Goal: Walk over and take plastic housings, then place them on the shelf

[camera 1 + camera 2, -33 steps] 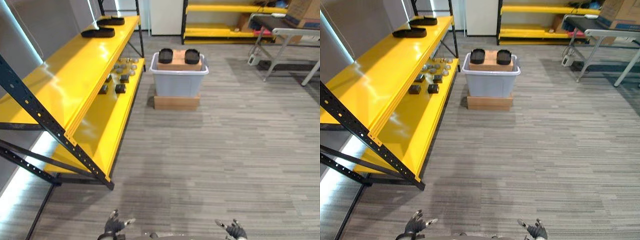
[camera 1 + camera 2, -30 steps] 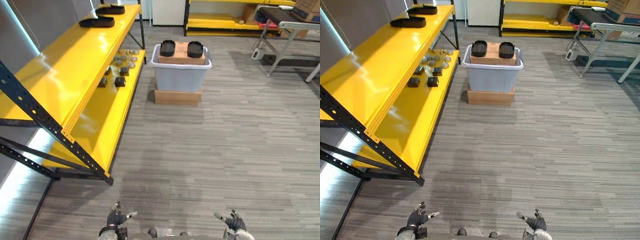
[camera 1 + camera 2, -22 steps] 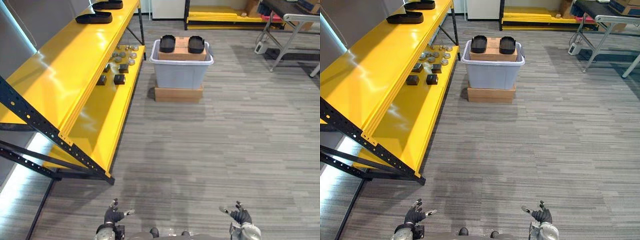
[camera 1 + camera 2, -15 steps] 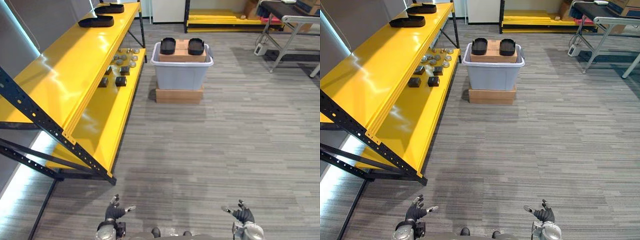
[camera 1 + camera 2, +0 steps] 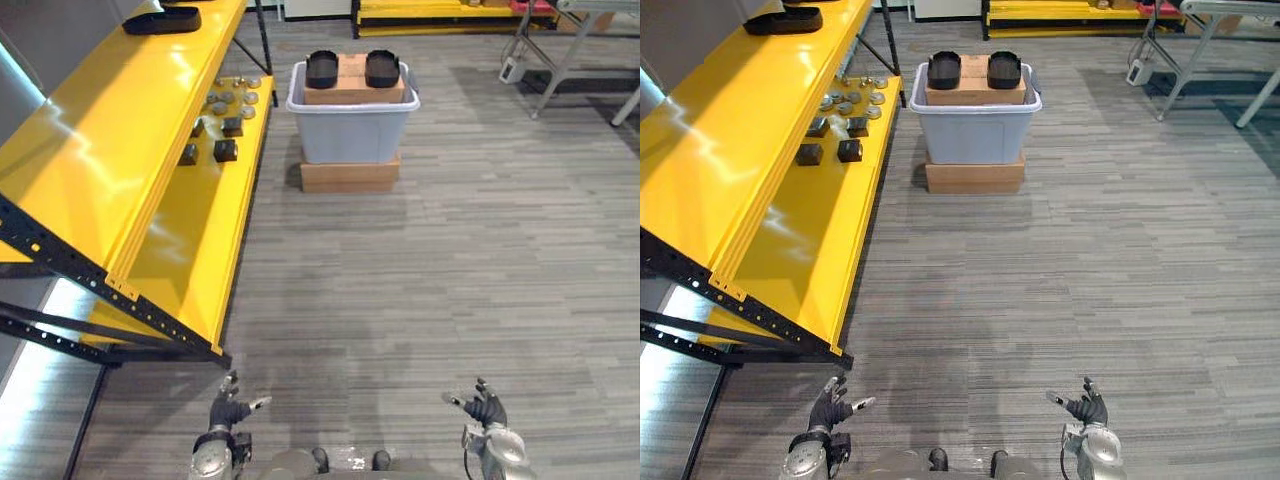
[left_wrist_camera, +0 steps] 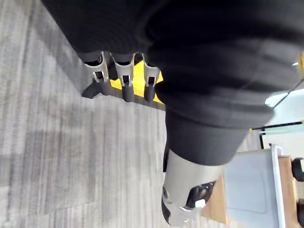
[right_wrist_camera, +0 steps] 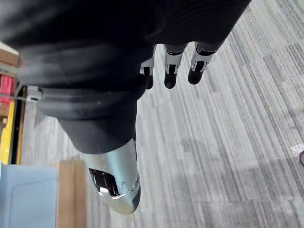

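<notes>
Down low, both hands are open and hold nothing

The left hand shows at the bottom of the frame, left of the middle. Its fingers are spread out and loose, and nothing is in it. The right hand shows at the bottom right. Its fingers are spread out too, and it is empty as well. Both hands hang over the grey striped floor.

Up the left side of the frame runs the yellow shelf. Two black housings lie on its top board, in the upper left corner. On the lower shelf board sit small parts, some dark and square, some round and grey.

Near the top middle stands a grey bin, just beside the end of the shelf. It sits on a flat cardboard box. Another cardboard box sticks up out of the bin, and two black plastic housings lie side by side on top of it, well apart from both hands.

At the upper right are the metal legs of a worktop.
</notes>
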Motion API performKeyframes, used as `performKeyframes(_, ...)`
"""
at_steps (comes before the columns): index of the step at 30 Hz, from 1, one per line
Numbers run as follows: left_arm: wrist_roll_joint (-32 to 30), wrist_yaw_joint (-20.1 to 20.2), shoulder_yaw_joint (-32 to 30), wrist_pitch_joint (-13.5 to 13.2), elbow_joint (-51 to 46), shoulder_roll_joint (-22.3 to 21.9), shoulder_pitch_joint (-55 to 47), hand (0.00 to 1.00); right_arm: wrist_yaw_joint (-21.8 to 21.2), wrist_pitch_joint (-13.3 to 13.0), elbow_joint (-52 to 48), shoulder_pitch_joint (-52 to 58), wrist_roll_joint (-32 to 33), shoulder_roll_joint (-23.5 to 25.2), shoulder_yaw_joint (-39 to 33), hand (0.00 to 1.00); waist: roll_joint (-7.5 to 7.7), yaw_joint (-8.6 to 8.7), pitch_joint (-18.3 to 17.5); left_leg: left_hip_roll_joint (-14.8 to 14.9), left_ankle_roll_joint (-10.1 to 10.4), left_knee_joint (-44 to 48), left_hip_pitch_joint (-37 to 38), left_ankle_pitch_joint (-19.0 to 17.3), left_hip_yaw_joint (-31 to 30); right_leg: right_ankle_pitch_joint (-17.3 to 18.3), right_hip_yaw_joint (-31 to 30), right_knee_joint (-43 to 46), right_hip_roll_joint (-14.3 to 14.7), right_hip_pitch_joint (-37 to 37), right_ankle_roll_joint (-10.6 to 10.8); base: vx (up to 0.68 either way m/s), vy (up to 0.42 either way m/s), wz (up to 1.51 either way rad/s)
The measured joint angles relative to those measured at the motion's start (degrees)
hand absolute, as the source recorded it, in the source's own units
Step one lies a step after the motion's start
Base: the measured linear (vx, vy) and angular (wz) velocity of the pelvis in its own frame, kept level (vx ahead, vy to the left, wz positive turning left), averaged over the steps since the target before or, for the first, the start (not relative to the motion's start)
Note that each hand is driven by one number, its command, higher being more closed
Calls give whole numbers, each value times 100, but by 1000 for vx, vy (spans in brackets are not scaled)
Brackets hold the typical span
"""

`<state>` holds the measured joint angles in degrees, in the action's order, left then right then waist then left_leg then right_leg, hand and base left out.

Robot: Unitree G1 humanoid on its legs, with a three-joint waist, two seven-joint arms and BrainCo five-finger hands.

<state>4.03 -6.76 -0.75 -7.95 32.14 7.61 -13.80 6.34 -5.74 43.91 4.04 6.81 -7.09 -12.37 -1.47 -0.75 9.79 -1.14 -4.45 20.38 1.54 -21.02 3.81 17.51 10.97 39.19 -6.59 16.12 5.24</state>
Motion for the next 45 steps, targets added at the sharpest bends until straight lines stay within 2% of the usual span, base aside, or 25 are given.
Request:
performKeyframes(2,4,-27,1,0,1,30,-11,0,17,0,0,-65,2,-59,35,0,6,7,10,112,79,-117,157,-55,16,-44,170,-489,32,244,9,308,19,-6)
performKeyframes(4,8,-106,2,2,17,32,29,0,24,-2,0,-211,5,-139,133,0,-22,31,60,287,163,-346,389,-95,-1,-411,173,-1292,209,579,-15,445,-37,0)
performKeyframes(6,5,-137,1,-1,26,2,179,0,26,0,-16,-361,5,-209,172,0,7,92,210,408,372,-644,759,-126,-64,-1311,77,-2472,400,750,-74,511,-100,19)
performKeyframes(8,-1,-212,-6,-1,105,63,210,0,55,0,-59,-373,4,-236,185,0,93,178,230,443,641,-673,1035,-245,-223,-2228,-81,-2741,416,814,-394,561,-188,34)
performKeyframes(9,-5,-213,-38,-1,178,-67,303,0,106,1,-73,-415,2,-313,189,0,-90,222,210,724,754,-445,996,-211,-398,-2414,68,-2310,558,898,-762,577,-222,25)
performKeyframes(11,-6,-212,-14,-7,217,-98,390,0,103,5,-161,-505,0,-299,220,0,-175,274,237,831,1108,381,600,235,-472,-1920,212,-1946,625,922,-911,630,-284,17)
performKeyframes(14,7,-202,-157,-2,344,-224,309,0,102,1,-263,-472,10,-316,465,0,-321,213,311,1262,872,3274,-402,1899,-480,-1478,256,-2492,1018,-290,-1089,578,-260,6)
performKeyframes(16,18,-195,-155,-6,337,-209,343,0,114,-39,-264,-501,66,-244,466,0,-225,80,375,1582,488,4789,-1158,1496,-70,-1416,129,-3081,1180,-1220,-1185,622,-252,-16)
performKeyframes(17,41,-195,-154,-8,327,-218,350,0,119,-44,-266,-529,99,-241,465,0,-181,-6,401,1582,449,4899,-1377,1405,41,-1415,73,-3234,1181,-1447,-1187,616,-245,-27)
performKeyframes(20,114,-201,-156,-10,308,-239,343,0,126,-37,-250,-712,164,-251,442,0,-139,-75,418,1278,609,3921,-2279,958,343,-1339,-165,-3808,1165,-2109,-1194,445,-96,-26)
performKeyframes(22,168,-202,-157,-7,243,-248,361,0,125,-33,-209,-803,162,-237,438,0,-65,-186,503,889,612,2229,-2415,920,431,-1187,-320,-3920,1036,-2383,-1147,386,15,-35)
performKeyframes(24,199,-206,-167,-10,143,-364,298,0,154,-24,-140,-802,159,-244,370,0,-102,-227,535,508,822,-569,-2290,1508,406,-962,-351,-4063,975,-2783,-963,527,88,-23)
performKeyframes(26,204,-214,-167,-9,155,-444,329,0,241,-22,10,-786,157,-263,369,0,-232,-324,527,522,816,-1202,-2348,1756,435,-714,-400,-4135,1048,-3110,-739,493,166,-27)
performKeyframes(27,205,-216,-191,-1,224,-445,339,0,247,-5,112,-726,156,-230,386,0,-203,-349,486,458,545,-1057,-2293,2345,433,-550,-436,-4123,947,-3303,-584,472,193,-21)
performKeyframes(29,205,-217,-262,-2,228,-457,285,0,237,-6,148,-639,157,-120,410,0,1,-326,334,208,142,-1055,-2276,2827,513,-393,-424,-3957,679,-3341,-349,544,194,9)
performKeyframes(31,204,-216,-265,0,265,-461,345,0,230,-7,236,-586,154,-71,396,0,116,-342,307,42,-15,-605,-2400,2504,593,-302,-427,-3363,438,-3123,-196,540,198,14)
performKeyframes(32,208,-219,-274,10,335,-447,368,0,226,1,355,-581,156,-44,360,0,118,-337,302,-21,-63,-373,-2347,2148,616,-249,-440,-2462,307,-2848,-84,507,209,9)
performKeyframes(34,213,-220,-269,22,444,-388,361,0,220,9,437,-481,158,28,276,0,173,-329,310,-209,-156,-193,-1912,1685,596,-606,-507,-392,15,-2183,320,616,248,10)
performKeyframes(35,213,-217,-255,53,462,-312,364,0,213,6,419,-386,158,73,283,0,221,-306,321,-349,-167,-164,-1542,1434,556,-914,-509,1065,-212,-1686,263,520,191,20)
performKeyframes(37,214,-224,-207,61,452,-273,375,0,210,8,416,-242,157,102,317,0,201,-251,315,-407,-175,-246,-949,1180,446,-661,-293,2076,-373,-1045,-123,506,142,29)
performKeyframes(39,217,-226,-202,59,447,-204,371,0,170,4,400,-216,158,138,429,0,186,-153,314,-374,-212,-495,-413,1080,271,-316,70,1764,-375,-557,-228,491,75,41)
performKeyframes(41,218,-220,-181,60,443,-178,380,0,106,0,403,-205,157,164,437,0,161,-16,337,-238,-104,-673,107,892,80,-180,450,98,-222,-120,-140,485,-6,40)
performKeyframes(42,215,-220,-166,60,440,-176,383,0,106,-2,400,-206,157,168,436,0,159,-6,336,-192,-65,-715,200,843,65,-271,453,-462,-130,-54,-101,509,-42,20)
performKeyframes(43,208,-220,-150,60,439,-151,398,0,106,-1,404,-192,156,187,436,0,183,-3,334,-176,57,-830,365,750,-6,-653,299,-1635,56,36,-27,490,-86,30)
performKeyframes(45,187,-222,-123,60,440,-112,373,0,108,5,406,-105,154,210,430,0,309,22,274,-189,164,-830,590,471,-162,-1211,-123,-2730,170,81,-49,506,-151,53)
